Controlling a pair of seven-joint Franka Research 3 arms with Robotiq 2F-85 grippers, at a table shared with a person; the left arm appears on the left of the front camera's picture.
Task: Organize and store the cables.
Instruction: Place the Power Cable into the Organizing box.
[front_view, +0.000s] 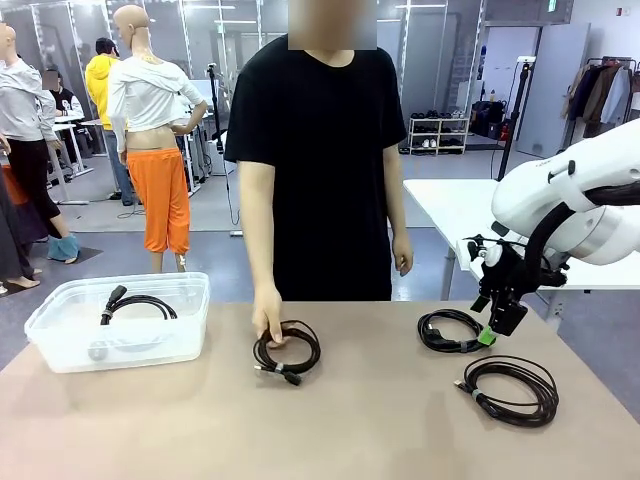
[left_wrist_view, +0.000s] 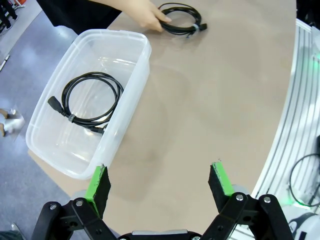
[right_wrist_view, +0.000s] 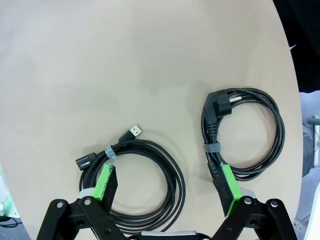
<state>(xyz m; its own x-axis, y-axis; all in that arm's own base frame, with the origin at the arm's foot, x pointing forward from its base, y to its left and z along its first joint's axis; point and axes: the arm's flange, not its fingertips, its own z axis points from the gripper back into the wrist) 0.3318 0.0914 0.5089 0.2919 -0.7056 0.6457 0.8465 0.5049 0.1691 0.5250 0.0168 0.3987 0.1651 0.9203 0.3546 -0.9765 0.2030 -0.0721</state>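
Several coiled black cables show. One cable (front_view: 138, 305) (left_wrist_view: 90, 102) lies inside the clear plastic bin (front_view: 60, 340) (left_wrist_view: 130, 115). The person's hand (front_view: 268, 322) (left_wrist_view: 145, 12) rests on a second cable (front_view: 288, 350) (left_wrist_view: 181, 20) at the table's middle. A cable with a power plug (front_view: 448, 330) (right_wrist_view: 245, 130) and a USB cable (front_view: 512, 390) (right_wrist_view: 137, 182) lie at the right. My right gripper (front_view: 495, 325) (right_wrist_view: 167, 187) hangs open just above these two, holding nothing. My left gripper (left_wrist_view: 160, 182) is open and bare, high over the table beside the bin.
The bin stands at the table's left end, close to the edge. The tan tabletop (front_view: 380, 430) is bare between the bin and the cables. A white table (front_view: 445, 205) stands behind at the right.
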